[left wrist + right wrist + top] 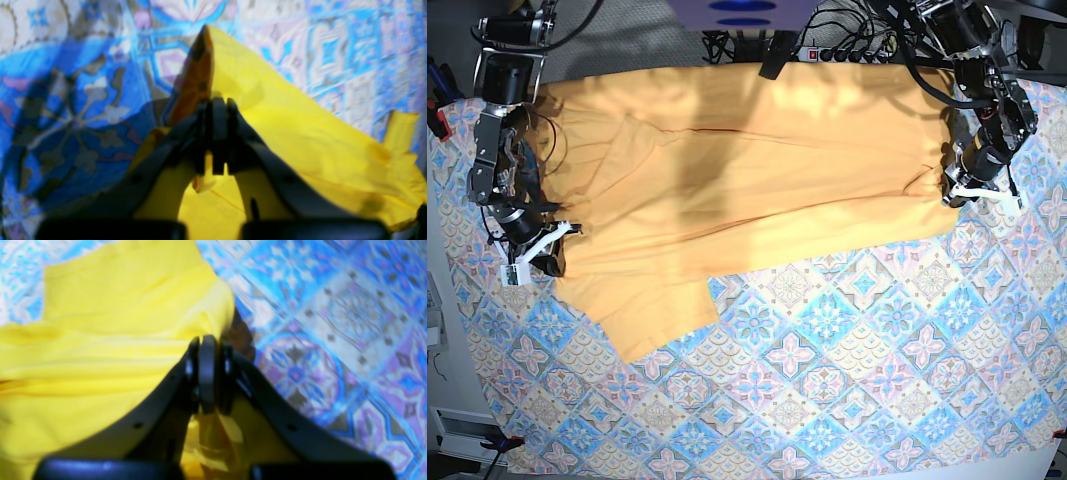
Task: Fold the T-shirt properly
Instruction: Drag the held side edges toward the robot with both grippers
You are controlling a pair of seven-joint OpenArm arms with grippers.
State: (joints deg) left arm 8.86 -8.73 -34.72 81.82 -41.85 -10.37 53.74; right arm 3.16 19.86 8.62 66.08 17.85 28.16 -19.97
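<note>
With your right gripper [555, 243] pinching the T-shirt [757, 170] spread over the tiled cloth [847, 350] and your left gripper [954, 193] pinching the opposite edge, uneven lifts risk skewing the fold or slipping thin fabric free.

A robotics lab: two robot arms [502, 150] flank a counter under a tiled cloth [827, 380], with a power strip [837, 55] and tangled cables [847, 30] behind.
</note>
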